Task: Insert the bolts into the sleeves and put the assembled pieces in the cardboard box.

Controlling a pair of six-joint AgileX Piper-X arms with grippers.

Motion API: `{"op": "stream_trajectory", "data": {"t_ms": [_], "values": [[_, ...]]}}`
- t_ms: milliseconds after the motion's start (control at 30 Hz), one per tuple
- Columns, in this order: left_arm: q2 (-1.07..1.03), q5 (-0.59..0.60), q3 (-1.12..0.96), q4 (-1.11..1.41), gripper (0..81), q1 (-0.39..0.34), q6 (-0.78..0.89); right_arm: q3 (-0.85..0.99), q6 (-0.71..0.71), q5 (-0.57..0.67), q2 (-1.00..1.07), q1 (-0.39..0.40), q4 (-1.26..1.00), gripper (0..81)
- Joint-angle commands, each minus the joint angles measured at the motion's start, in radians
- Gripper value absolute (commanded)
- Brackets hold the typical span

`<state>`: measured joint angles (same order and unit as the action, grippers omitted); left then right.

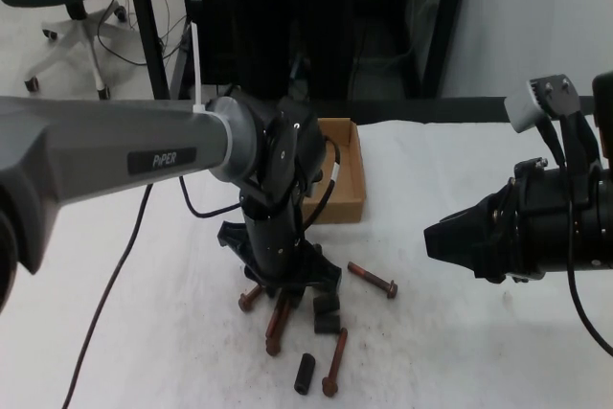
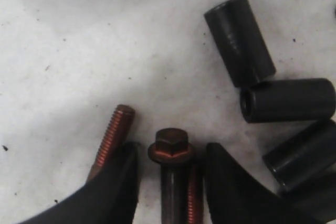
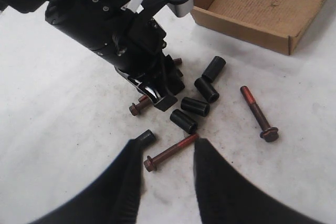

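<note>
**L claw down over the bolt pile, R claw held off: both spread**

L claw sits low over the bench. Fingers are spread w/ a gap on either side. Hex-head bolt lies between them, head out by the tips, not pinched. 2nd bolt has its threaded end showing and its shank runs under one finger.

R claw is also spread, nothing in it. In the high view it hangs above the bench on the robot's right, well apart from the pile, nose toward it.

Bench, near to far (high view):
- Lone sleeve lies nearest, on its side, just beside the near bolt. Can't tell if they touch.
- Next, the pile at L claw. Four sleeves lie on their sides in a loose row just beside the claw, close together.
- Stray bolt lies flat off to the right of the pile, apart from the rest.
- Cardboard box is farthest, behind the L arm, top open, partly hidden by the arm and its cable.

Bolts & sleeves in view lie separate on the bench.
</note>
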<state>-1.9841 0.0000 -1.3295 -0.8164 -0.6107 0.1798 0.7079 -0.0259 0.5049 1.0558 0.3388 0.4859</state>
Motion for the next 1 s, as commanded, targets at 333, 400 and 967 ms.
{"op": "stream_trajectory", "data": {"t_ms": [333,400,967], "values": [[0.000,0.000,-0.023,-0.061,22.0,0.002,-0.056,0.007,0.011,0.001,-0.002,-0.002,0.009,32.0],[0.000,0.013,-0.047,-0.073,24.4,0.002,-0.075,0.007,0.011,0.001,-0.002,-0.002,0.009,32.0],[0.000,-0.035,-0.139,-0.202,42.2,0.002,-0.191,0.007,0.011,0.001,-0.002,-0.002,0.057,32.0]]}}
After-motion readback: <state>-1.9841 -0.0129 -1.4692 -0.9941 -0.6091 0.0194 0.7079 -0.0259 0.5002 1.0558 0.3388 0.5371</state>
